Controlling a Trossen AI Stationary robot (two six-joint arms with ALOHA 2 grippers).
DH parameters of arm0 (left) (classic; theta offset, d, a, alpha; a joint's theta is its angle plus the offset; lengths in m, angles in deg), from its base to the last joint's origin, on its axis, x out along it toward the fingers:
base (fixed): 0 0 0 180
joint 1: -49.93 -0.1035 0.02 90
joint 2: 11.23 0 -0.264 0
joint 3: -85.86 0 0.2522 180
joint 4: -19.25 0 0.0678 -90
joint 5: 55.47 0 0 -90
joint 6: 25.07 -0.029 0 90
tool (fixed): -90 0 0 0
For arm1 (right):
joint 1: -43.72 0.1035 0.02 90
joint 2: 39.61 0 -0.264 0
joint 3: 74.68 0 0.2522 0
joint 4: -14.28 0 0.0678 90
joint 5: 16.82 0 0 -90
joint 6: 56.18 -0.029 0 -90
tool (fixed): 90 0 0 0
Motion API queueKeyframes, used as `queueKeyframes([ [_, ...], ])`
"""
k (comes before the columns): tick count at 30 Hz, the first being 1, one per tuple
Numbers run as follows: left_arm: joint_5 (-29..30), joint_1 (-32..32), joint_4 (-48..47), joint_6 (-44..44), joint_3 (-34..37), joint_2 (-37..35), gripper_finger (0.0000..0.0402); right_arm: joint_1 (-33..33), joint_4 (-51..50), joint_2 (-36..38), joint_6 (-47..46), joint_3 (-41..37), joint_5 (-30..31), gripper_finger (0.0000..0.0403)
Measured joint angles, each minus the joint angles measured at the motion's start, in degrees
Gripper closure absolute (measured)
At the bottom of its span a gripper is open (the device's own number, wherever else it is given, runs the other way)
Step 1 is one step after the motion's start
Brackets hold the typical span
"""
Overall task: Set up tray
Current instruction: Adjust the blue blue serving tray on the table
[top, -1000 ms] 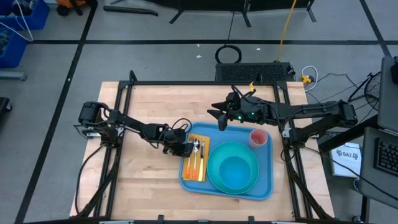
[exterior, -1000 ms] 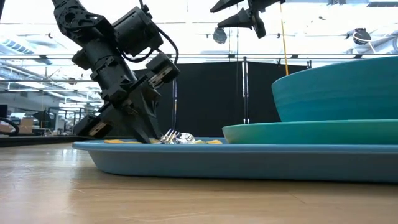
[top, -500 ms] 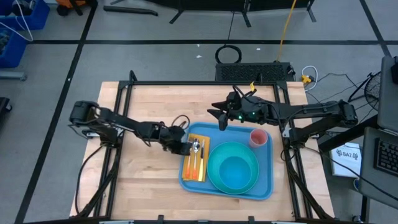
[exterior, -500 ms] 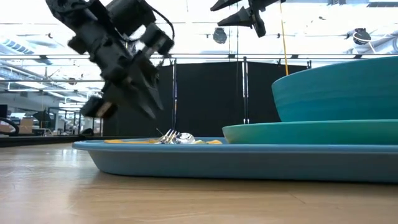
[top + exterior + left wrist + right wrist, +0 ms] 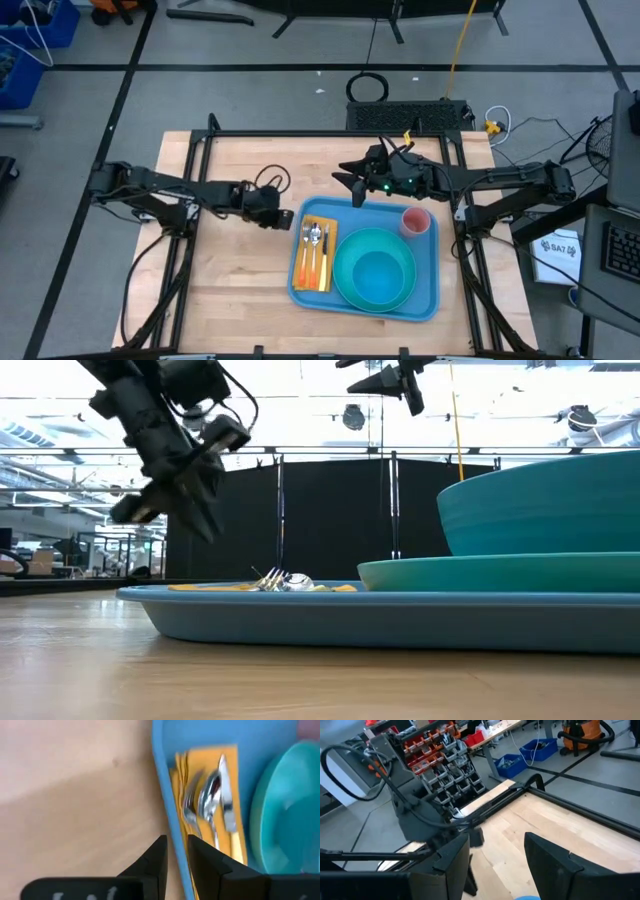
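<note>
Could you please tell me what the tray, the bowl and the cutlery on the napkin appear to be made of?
The tray looks like smooth blue plastic: even colour, rounded raised rim. The bowl seems to be teal plastic or glazed ceramic; its even, slightly glossy surface leaves that open. The cutlery has shiny metal heads that catch the light, with orange or pale yellow handles that are probably plastic. The napkin looks like folded yellow paper or cloth.

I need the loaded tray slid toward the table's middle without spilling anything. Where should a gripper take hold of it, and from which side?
Probably the tray's raised rim on its short left edge, approached from the bare wood beside it. The rim stands proud there, only the flat napkin and cutlery lie just inside, and the left gripper hangs nearby. The bowl and cup crowd the other side.
</note>
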Motion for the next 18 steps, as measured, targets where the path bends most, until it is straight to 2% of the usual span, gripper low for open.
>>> queueKeyframes([
  [4, -7.1, -1.0, 0.9, 1.3, -0.1, 3.1, 0.0325, -0.2, -0.2, 0.0, 0.1, 0.0, 0.1, 0.0222],
  [8, -6.9, -0.4, 3.2, 3.7, -0.2, 5.2, 0.0325, -0.3, -0.2, 0.0, 0.2, 0.0, 0.1, 0.0222],
  [12, -9.6, -0.3, 4.3, 3.0, 0.2, 7.6, 0.0325, -0.3, -0.4, 0.0, 0.3, 0.0, 0.0, 0.0222],
  [18, -12.3, -0.3, 14.3, 3.0, 2.7, 9.3, 0.0325, -0.3, -0.8, 0.0, 0.3, 0.0, -0.1, 0.0222],
])
